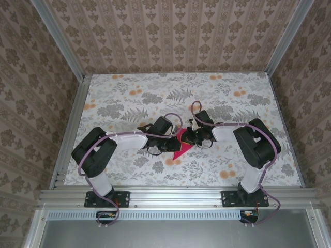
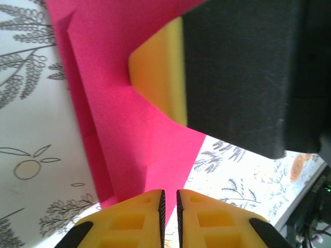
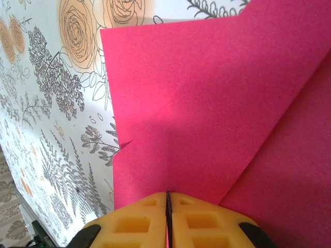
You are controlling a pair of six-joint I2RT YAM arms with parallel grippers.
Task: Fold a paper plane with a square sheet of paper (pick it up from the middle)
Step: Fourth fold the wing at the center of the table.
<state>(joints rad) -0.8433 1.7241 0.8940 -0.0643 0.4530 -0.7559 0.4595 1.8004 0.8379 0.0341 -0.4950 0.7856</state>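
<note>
The magenta-pink sheet of paper (image 1: 181, 149) lies partly folded at the table's middle, with diagonal creases and a point toward the near edge. My right gripper (image 3: 168, 199) is nearly shut on top of the paper, and the pink sheet (image 3: 207, 108) spreads out ahead of the fingers. My left gripper (image 2: 169, 199) stands at the paper (image 2: 124, 129) with its jaws a narrow slit apart; pink shows through the gap. The right gripper's yellow finger (image 2: 158, 72) presses on the paper just ahead of it. From above, the left gripper (image 1: 173, 139) and the right gripper (image 1: 189, 137) meet over the paper.
The floral tablecloth (image 1: 129, 98) covers the table, which is bounded by aluminium rails (image 1: 170, 195) at the near edge and patterned walls (image 1: 170, 31) on three sides. Both arm bases (image 1: 106, 199) sit at the front.
</note>
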